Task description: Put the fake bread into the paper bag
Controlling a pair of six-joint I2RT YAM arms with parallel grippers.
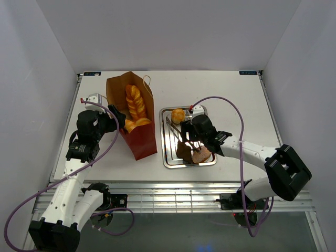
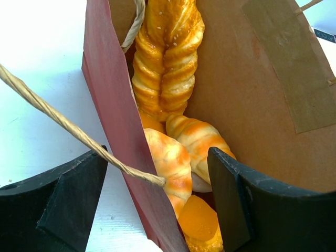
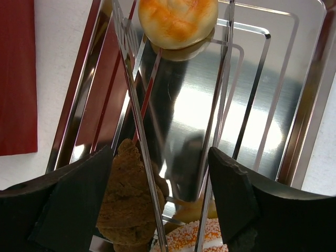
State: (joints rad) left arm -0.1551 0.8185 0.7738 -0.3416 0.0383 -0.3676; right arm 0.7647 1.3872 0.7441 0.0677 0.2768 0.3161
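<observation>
The red paper bag stands open left of the tray, with a braided loaf and croissants of fake bread inside. My left gripper is open astride the bag's near wall, one finger outside and one inside. On the tray lie a round roll, a dark brown croissant and a pinkish sprinkled pastry. My right gripper hangs open low over the tray. The metal tongs run between its fingers, one arm against the right finger, the other apart from the left.
The silver tray sits right of the bag near the table's front edge. A cord handle crosses in front of my left gripper. White walls enclose the table on three sides.
</observation>
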